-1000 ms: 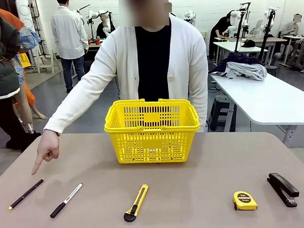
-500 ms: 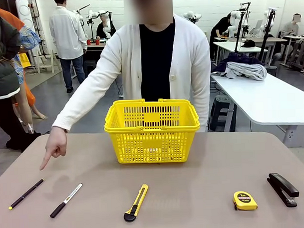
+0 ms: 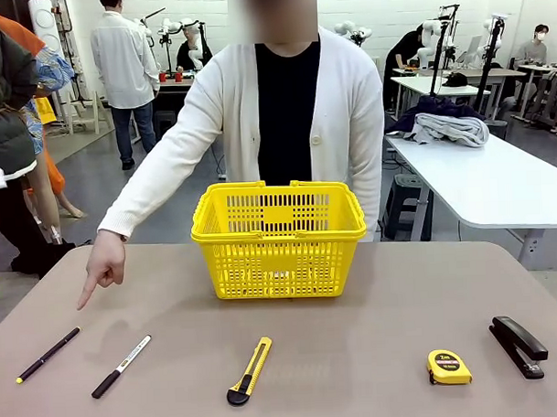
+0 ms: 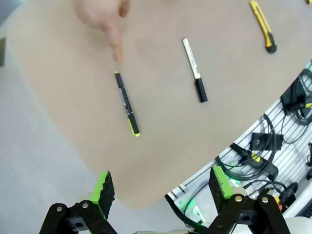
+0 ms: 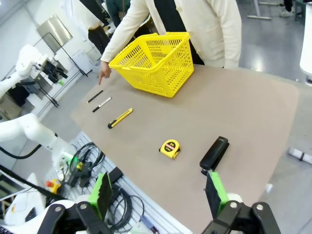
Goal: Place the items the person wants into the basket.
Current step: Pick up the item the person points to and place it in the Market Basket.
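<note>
Black pen [image 3: 47, 355] lies on the table [image 3: 356, 334] near the person's pointing hand [image 3: 101, 266]; left fingers [image 4: 104, 187] and right fingers [image 5: 103, 194] stand wide apart, empty.

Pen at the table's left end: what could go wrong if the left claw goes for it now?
1. The person's hand points just beyond the pen; a descending left claw might hit the finger.
2. The marker lies close beside the pen, equally slim, so the wrong one might get picked.
</note>
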`<state>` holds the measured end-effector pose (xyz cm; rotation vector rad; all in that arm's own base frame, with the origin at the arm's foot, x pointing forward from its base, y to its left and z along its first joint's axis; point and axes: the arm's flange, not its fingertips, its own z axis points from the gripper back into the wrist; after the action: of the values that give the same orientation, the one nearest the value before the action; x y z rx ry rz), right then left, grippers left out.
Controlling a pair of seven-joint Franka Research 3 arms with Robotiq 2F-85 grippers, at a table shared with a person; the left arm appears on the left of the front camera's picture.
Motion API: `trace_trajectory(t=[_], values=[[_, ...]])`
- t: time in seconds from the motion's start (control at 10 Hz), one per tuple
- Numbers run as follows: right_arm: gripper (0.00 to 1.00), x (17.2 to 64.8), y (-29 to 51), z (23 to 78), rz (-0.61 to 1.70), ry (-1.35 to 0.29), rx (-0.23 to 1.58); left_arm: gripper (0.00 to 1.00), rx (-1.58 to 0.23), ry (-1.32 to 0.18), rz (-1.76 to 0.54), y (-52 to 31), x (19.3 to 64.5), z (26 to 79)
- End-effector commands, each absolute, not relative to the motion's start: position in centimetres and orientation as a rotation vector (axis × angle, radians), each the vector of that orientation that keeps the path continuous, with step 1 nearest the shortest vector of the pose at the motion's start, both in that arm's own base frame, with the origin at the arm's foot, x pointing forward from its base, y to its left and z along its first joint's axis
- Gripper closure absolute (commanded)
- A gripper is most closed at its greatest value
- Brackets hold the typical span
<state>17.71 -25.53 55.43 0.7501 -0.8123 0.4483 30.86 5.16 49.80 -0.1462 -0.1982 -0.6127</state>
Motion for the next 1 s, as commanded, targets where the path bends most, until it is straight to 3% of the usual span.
trace_trajectory(t=[0.0,0.3,0.9], values=[[0.0,17.8,-25.5,55.5,0.457,-0.824,0.759,0.0,-0.156,-0.165,-0.591,5.1,32.6,46.0],[0.0,17.8,-25.5,55.5,0.457,-0.824,0.759,0.0,-0.138,-0.203,-0.544,4.7,34.9,41.0],[0.0,17.8,-25.5,55.5,0.457,-0.824,0.759,0.0,-0.128,-0.115,-0.618,5.2,37.0,35.4]])
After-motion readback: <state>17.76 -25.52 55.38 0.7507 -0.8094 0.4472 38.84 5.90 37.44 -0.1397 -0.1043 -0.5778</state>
